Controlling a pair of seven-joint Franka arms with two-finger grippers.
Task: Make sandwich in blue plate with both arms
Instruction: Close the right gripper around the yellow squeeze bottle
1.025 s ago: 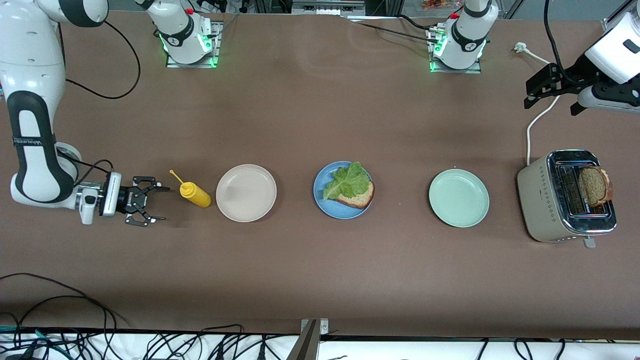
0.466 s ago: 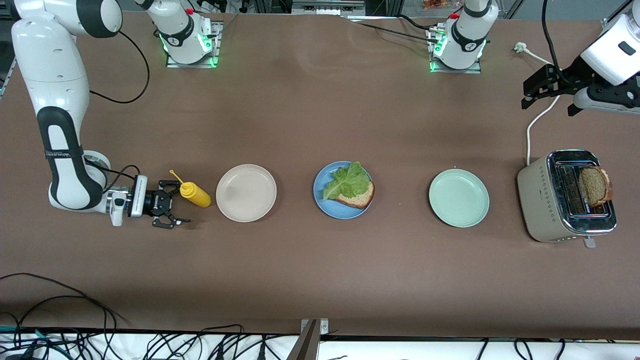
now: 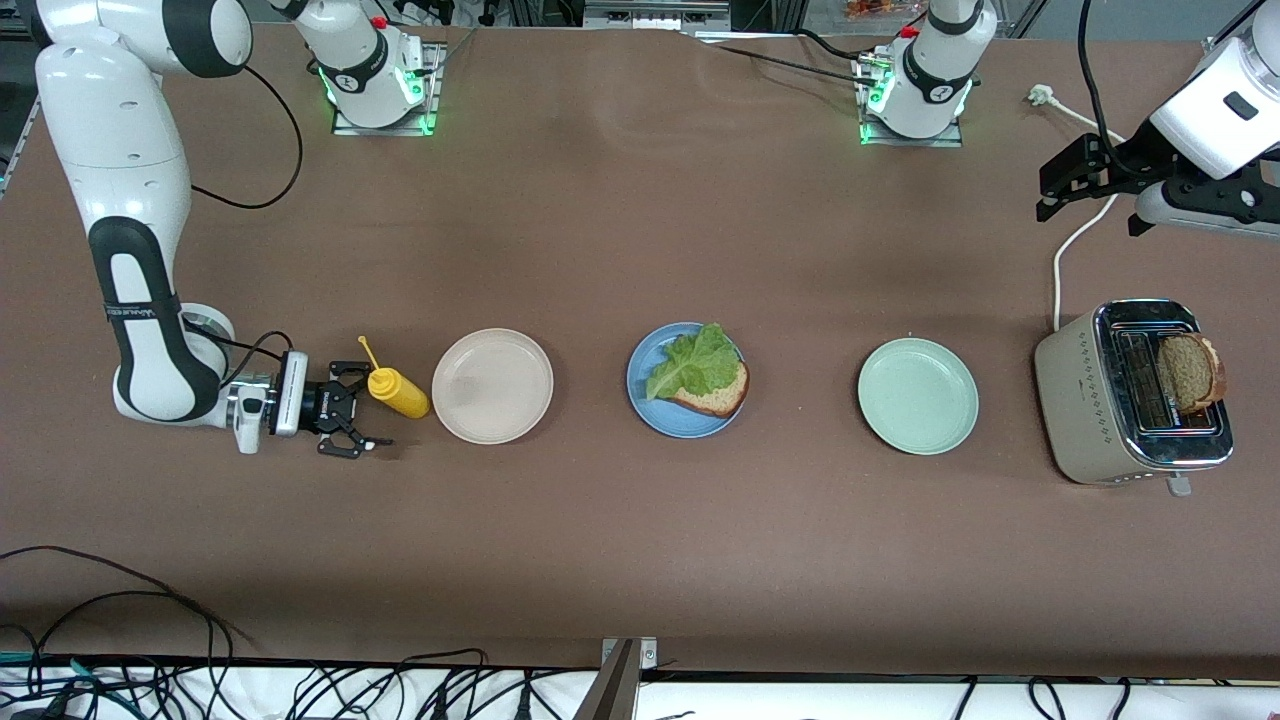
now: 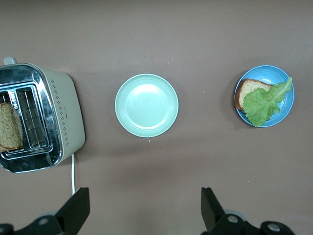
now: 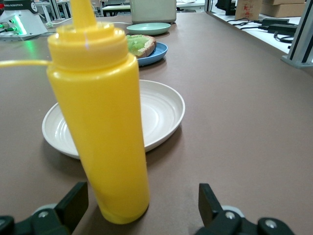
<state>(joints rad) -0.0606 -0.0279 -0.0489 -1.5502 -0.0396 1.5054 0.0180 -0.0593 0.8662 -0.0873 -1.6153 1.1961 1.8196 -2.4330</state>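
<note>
The blue plate (image 3: 652,407) lies mid-table, holding one bread slice (image 3: 718,395) with the lettuce leaf (image 3: 692,362) on it. The second bread slice (image 3: 1190,372) stands in the toaster (image 3: 1095,400). My right gripper (image 3: 362,408) is open, low at the table, its fingers on either side of a yellow squeeze bottle (image 3: 400,392); in the right wrist view the bottle (image 5: 102,127) stands just ahead of the gripper (image 5: 142,213). My left gripper (image 3: 1088,212) is open and empty, up over the table by the toaster. The left wrist view shows the blue plate (image 4: 285,111), toaster (image 4: 63,117) and gripper (image 4: 145,215).
A beige plate (image 3: 492,385) lies between the bottle and the blue plate. A pale green plate (image 3: 917,396) lies between the blue plate and the toaster. The toaster's white cord (image 3: 1075,235) runs under my left gripper. Cables hang along the table's near edge.
My right gripper has slid along the table up to the yellow bottle, which has shifted slightly toward the beige plate. My left gripper has drifted a little toward the table's middle.
</note>
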